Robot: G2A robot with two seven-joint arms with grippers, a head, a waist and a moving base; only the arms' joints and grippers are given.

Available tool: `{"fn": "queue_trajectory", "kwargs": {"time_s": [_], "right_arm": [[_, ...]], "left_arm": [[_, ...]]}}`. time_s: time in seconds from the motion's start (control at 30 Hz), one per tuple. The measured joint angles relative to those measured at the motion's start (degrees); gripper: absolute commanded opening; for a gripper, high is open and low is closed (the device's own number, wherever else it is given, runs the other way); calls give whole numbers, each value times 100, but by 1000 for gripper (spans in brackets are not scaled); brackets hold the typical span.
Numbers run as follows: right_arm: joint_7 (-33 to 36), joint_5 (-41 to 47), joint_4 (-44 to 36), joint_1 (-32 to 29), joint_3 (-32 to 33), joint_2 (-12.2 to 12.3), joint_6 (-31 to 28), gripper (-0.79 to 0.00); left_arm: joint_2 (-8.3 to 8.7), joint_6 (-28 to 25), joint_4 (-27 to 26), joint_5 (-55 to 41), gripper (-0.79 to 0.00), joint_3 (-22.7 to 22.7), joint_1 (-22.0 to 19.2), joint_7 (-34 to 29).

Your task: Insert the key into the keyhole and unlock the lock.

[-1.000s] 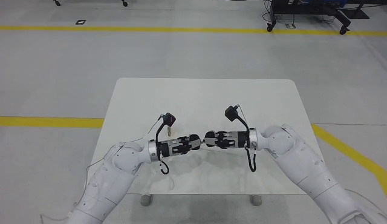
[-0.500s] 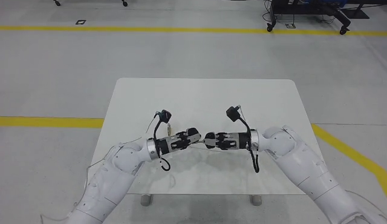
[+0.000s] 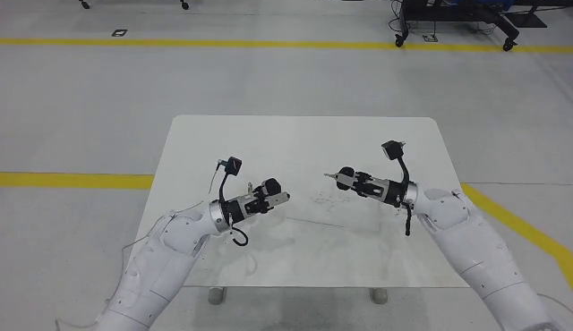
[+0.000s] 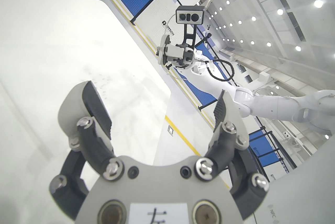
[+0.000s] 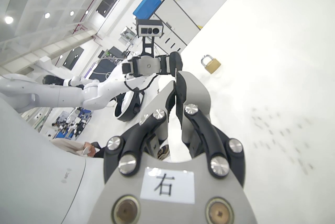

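Note:
A brass padlock point(image 5: 211, 64) with a steel shackle stands upright on the white table point(image 3: 295, 134). My right gripper point(image 5: 177, 76) hovers over the table's right half point(image 3: 338, 179), pads pressed together. A thin metal tip, the key point(image 3: 326, 176), pokes out of it toward the other arm. My left gripper point(image 4: 155, 90) is open with nothing between its fingers. It floats over the left half of the table point(image 3: 273, 192) and faces the right gripper point(image 4: 162, 52). From the right wrist view the left gripper point(image 5: 174, 63) hangs just beside the padlock.
Faint scuff marks point(image 5: 282, 125) dot the tabletop between the arms. The table's far half point(image 3: 295, 139) is bare. Yellow floor lines and wheeled stands point(image 3: 457, 9) lie well beyond the table.
The two grippers were tip to tip near the table's middle front. They have drawn apart: the right arm swung right and farther back, the left pulled back left.

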Motion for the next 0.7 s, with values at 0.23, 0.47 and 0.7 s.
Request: {"fn": "queue_trajectory", "kwargs": {"time_s": [0.23,0.47,0.7], "right_arm": [[9,-5,-4,5,-11,-2,-3,-785],[9,-5,-4,5,-11,-2,-3,-785],[9,-5,-4,5,-11,-2,-3,-785]], "left_arm": [[152,505,-1054,1837,0,-504,224,415],[287,2464,-2317,5025,0,-904,1035,941],[174,3073,-1470,5542,-228,-405,649,998]]}}
